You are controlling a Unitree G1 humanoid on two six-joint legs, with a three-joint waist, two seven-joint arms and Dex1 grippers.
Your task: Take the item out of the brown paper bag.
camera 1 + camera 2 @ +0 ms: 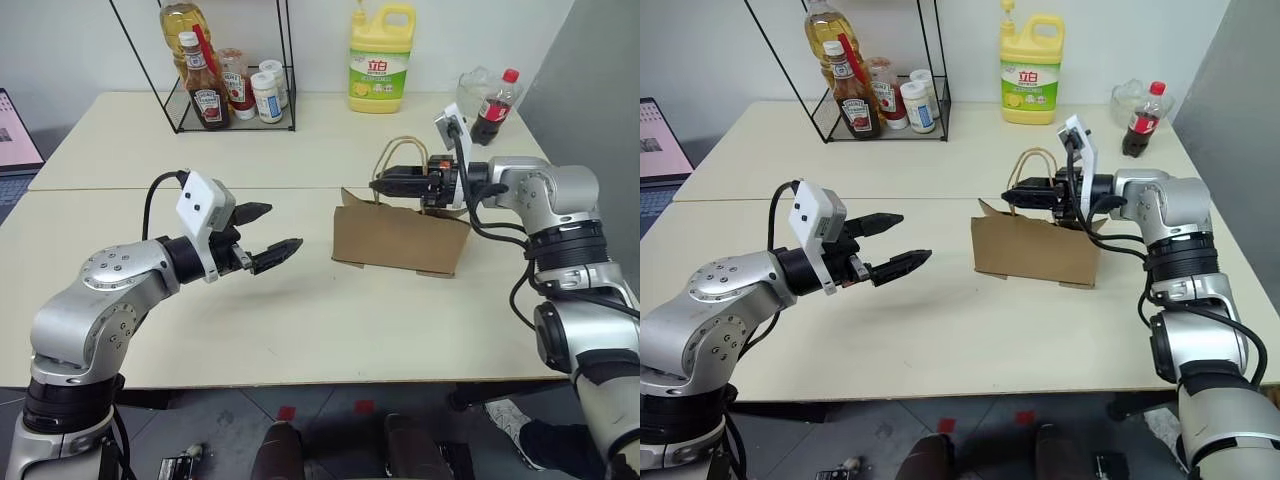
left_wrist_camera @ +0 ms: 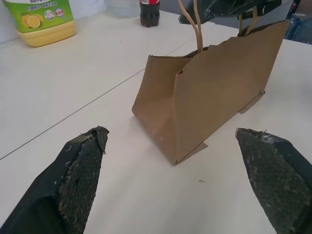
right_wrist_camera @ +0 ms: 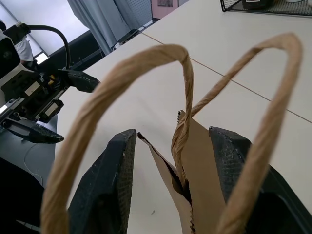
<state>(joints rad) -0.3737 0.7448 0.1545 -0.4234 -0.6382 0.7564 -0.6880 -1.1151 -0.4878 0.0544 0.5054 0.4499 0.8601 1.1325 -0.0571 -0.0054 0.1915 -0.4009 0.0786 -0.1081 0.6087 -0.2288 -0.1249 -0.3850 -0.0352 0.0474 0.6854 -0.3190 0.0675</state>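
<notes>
The brown paper bag (image 1: pixel 400 240) stood upright; right gripper (image 3: pixel 173 161) straddled its rim, fingers part-open, while left gripper (image 1: pixel 265 235) gaped wide, well apart.

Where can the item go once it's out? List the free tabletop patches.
Free: the stretch between the left gripper and the brown paper bag, and the table edge nearest the robot. Crowded: the far side, with the wire rack, detergent jug and cola bottle.

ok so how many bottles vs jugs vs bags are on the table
bottles: 6 (oil bottle, ketchup bottle, red sauce bottle, two white bottles, cola bottle)
jugs: 1 (yellow detergent jug)
bags: 1 (brown paper bag)
total: 8
</notes>
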